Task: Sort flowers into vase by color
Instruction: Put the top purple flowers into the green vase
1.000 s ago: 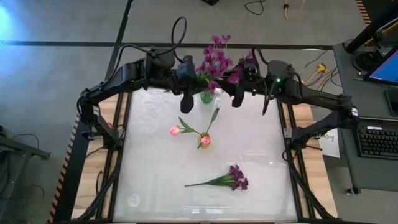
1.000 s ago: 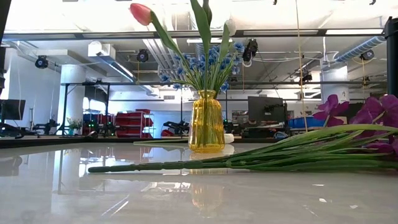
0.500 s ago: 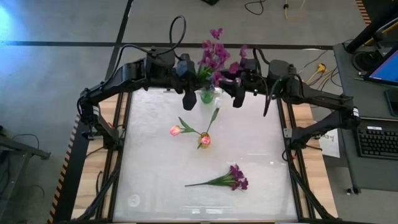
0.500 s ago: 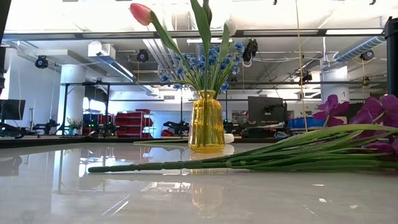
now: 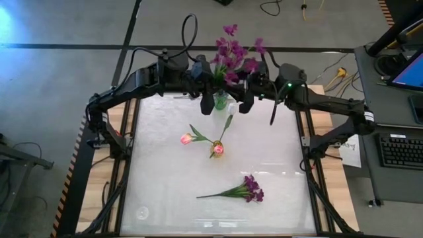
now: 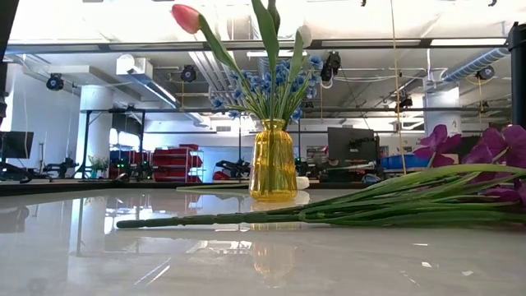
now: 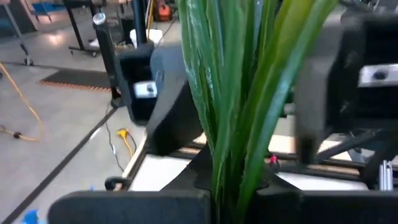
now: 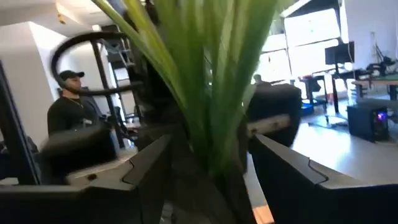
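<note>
My left gripper (image 5: 207, 104) is pinched tight on the green stems of a purple flower bunch (image 5: 232, 56), right over the green vase (image 5: 220, 102) at the table's (image 5: 165, 165) far edge. My right gripper (image 5: 246, 104) sits just across the vase from it, fingers spread on either side of the same stems (image 8: 205, 81) without squeezing them.

Nearer me from both grippers stands the yellow vase (image 5: 217, 149) with pink tulips (image 5: 186, 139), and beyond that a second purple bunch (image 5: 251, 189) lies flat.

Only the wrist views show the stems between the fingers; the right one also catches a person (image 8: 69, 112) in the room behind. The low view misses both grippers but shows blue blossoms (image 6: 263, 82) behind the yellow vase.

Since a second ago both arms have drawn in closer around the vase, and the right fingers have widened.
</note>
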Controlling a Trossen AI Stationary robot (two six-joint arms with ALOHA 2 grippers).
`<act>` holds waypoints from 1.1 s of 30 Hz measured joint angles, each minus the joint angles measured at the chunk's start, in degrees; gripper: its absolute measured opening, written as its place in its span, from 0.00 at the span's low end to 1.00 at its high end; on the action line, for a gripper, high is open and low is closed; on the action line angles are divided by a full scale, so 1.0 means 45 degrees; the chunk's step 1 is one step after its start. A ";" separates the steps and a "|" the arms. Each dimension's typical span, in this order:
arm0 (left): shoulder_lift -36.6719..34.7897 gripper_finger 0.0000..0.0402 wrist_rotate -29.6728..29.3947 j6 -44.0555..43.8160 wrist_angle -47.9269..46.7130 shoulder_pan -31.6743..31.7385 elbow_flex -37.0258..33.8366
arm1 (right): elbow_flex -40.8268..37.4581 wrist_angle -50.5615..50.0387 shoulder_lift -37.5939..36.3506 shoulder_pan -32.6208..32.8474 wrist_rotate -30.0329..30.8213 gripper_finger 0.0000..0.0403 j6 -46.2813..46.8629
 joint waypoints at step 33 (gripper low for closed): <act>0.0329 0.59 0.0015 -0.1553 -0.4496 -0.0029 0.2964 | -0.0436 -0.4379 -0.2609 -0.0554 0.0043 0.03 -0.0892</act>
